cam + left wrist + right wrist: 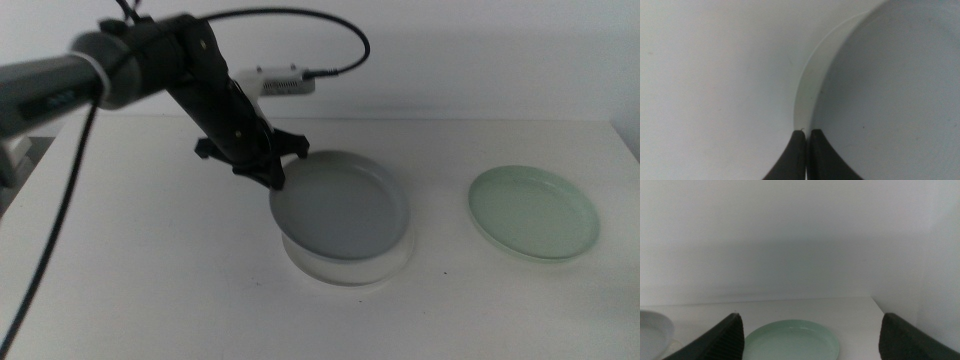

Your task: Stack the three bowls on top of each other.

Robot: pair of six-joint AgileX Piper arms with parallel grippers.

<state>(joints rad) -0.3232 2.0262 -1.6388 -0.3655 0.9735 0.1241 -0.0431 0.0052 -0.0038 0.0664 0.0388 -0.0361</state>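
The left gripper [272, 172] is being held at the far-left rim of the light grey bowl [340, 205], with its jaws pressed together on that rim, as the left wrist view shows the two dark jaws meeting on the thin edge. The grey bowl is being carried or lowered over the white bowl [345, 270], which is lying on the table [150, 280] directly beneath it and is showing only as a pale crescent along the near side. The grey bowl is sitting somewhat tilted and offset towards the far side, so nesting is judged not yet complete. For the step to be done well, the grey bowl should be centred over the white one and levelled before the grip is released, since a release at a tilt risks the bowl sliding off. The pale mint green bowl [534, 211] is lying well apart on the right, unstacked. The right gripper [812, 330] is waiting off the middle view, its jaws standing wide apart, facing the green bowl.
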